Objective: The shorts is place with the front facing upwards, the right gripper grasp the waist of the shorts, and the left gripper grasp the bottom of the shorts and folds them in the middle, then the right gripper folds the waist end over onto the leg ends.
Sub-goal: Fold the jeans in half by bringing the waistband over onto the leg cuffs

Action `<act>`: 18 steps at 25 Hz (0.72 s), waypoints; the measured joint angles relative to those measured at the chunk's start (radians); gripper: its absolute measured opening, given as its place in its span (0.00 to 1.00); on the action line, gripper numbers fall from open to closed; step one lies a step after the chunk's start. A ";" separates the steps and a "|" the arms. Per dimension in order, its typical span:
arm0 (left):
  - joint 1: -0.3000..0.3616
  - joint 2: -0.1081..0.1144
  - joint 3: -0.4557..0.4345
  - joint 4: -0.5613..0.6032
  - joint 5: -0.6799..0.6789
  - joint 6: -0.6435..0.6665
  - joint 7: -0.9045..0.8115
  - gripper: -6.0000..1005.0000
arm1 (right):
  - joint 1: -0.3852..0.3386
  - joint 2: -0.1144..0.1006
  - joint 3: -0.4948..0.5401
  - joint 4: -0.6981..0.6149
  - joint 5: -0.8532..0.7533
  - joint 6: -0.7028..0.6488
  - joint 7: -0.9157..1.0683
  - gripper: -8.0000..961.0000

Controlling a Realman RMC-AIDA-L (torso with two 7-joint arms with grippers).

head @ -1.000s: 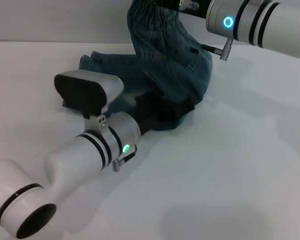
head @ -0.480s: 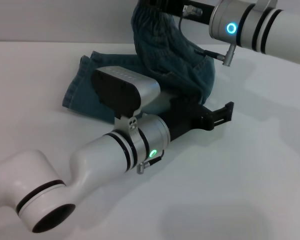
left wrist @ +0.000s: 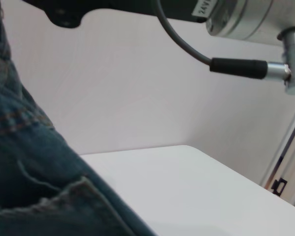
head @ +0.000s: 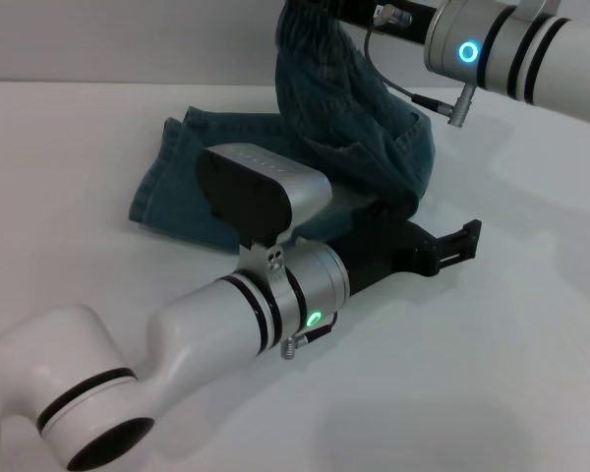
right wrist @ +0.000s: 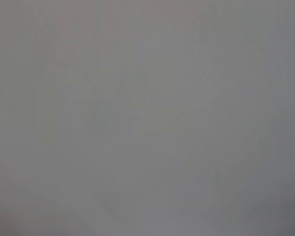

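Observation:
Blue denim shorts [head: 216, 167] lie partly flat on the white table [head: 472, 374], leg ends toward the left. Their waist end [head: 324, 69] is lifted and hangs from my right gripper [head: 310, 8], which is shut on the cloth at the top edge of the head view. My left gripper [head: 462, 244] is stretched over the table just right of the hanging denim, open and holding nothing. The left wrist view shows denim [left wrist: 34, 177] close by, with the right arm [left wrist: 236, 19] overhead. The right wrist view is blank grey.
My left forearm [head: 275, 295] lies diagonally across the front of the table, covering the near edge of the shorts. Bare white table stretches to the right and in front. A pale wall [head: 128, 39] stands behind the table.
My left gripper came out from the shorts and moved right, now empty beside them. The right gripper shifted the lifted waist slightly right.

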 joint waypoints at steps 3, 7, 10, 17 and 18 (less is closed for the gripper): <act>0.004 0.000 0.007 -0.007 0.000 0.001 -0.004 0.86 | 0.000 0.000 0.002 0.002 0.000 0.000 -0.002 0.01; 0.044 0.006 -0.007 -0.041 0.001 -0.001 -0.003 0.86 | -0.008 -0.001 0.010 0.002 0.000 0.000 -0.004 0.01; 0.077 0.010 -0.030 -0.059 0.006 -0.005 0.005 0.86 | -0.016 -0.002 0.013 0.002 0.000 0.002 -0.005 0.01; 0.243 0.018 -0.122 -0.172 0.010 -0.010 0.112 0.86 | -0.024 -0.002 0.017 -0.001 0.000 0.030 -0.007 0.02; 0.273 0.018 -0.140 -0.194 0.011 -0.010 0.140 0.86 | -0.024 -0.002 0.016 -0.001 0.000 0.034 -0.007 0.02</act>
